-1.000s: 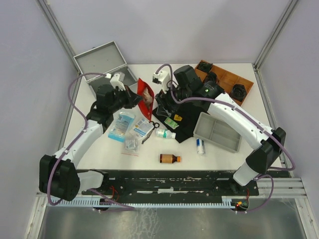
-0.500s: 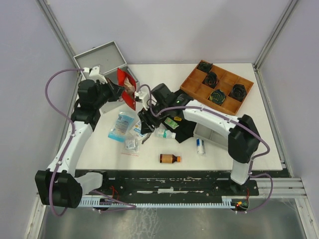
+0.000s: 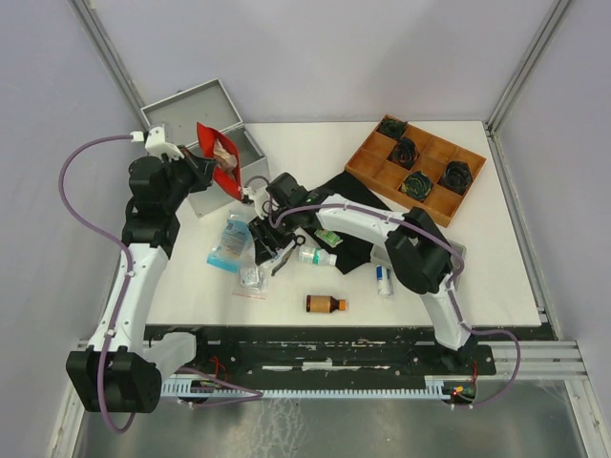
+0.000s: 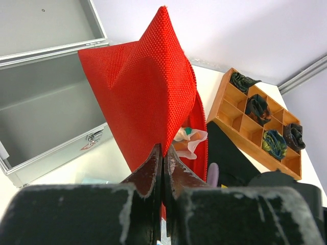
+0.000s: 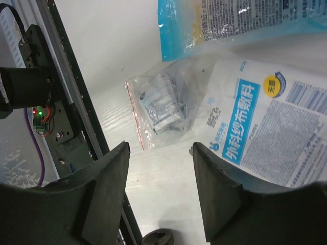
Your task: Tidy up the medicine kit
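Now, left claw (image 4: 163, 151) grasping one red pouch (image 4: 145, 97); right claw (image 5: 161, 155) released, one medicine kit (image 3: 188, 111)

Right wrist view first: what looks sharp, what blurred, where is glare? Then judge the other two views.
Right wrist view: the right gripper is dark and blurred, print on the white packet sharp, the clear bag glinting. Left wrist view: the red pouch shows crisp weave, the left gripper soft. Top external view: even light, faint shadows on the table.

Coarse woven cloth on the red pouch (image 4: 148, 102); matt grey metal on the medicine kit (image 4: 46, 112); glossy printed plastic on the packet (image 5: 271, 127).
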Robot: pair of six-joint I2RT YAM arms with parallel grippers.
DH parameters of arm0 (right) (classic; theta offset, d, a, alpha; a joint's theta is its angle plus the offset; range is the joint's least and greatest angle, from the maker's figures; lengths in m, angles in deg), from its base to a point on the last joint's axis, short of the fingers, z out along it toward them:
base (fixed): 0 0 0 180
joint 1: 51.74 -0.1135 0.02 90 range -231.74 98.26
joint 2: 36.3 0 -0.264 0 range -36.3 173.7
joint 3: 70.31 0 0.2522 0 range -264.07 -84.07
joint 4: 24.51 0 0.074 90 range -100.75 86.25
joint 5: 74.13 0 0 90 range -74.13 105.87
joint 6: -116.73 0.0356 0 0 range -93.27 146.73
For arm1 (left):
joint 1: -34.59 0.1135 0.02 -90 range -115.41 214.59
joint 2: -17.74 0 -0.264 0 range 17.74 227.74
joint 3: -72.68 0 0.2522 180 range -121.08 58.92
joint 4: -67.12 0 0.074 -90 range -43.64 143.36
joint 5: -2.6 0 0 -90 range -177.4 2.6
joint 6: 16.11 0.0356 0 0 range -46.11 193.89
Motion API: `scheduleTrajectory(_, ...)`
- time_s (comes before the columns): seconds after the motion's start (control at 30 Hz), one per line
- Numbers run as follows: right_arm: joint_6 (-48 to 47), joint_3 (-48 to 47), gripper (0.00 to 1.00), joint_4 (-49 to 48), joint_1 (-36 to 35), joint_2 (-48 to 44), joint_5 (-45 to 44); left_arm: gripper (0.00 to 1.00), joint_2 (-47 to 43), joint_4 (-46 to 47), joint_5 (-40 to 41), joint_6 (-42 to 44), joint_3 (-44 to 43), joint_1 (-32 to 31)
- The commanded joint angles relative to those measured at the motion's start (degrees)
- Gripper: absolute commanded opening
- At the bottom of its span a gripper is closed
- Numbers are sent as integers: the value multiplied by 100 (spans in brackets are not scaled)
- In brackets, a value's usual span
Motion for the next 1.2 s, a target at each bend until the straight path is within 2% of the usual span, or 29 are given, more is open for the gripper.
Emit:
scheduleTrajectory(0.0,71,-693,61,-83,-104,398,257,3,-192,302,65,234,-114,68)
scheduleTrajectory(0.27,23,-1126,59,148,-169,1028,452,3,-201,335,-133,202,-99,78)
scheduleTrajectory(0.57,-327,-1201,58,322,-241,1223,463,3,-182,422,-289,180,-18,86)
scheduleTrajectory(0.97,-387,-1398,52,409,-263,1532,746,3,-182,426,-358,180,10,104)
scheduleTrajectory(1.03,-396,-1420,47,408,-263,1553,829,3,-182,437,-368,183,23,108)
scheduleTrajectory(1.17,-424,-1415,27,398,-243,1505,1062,3,-182,452,-364,195,36,115)
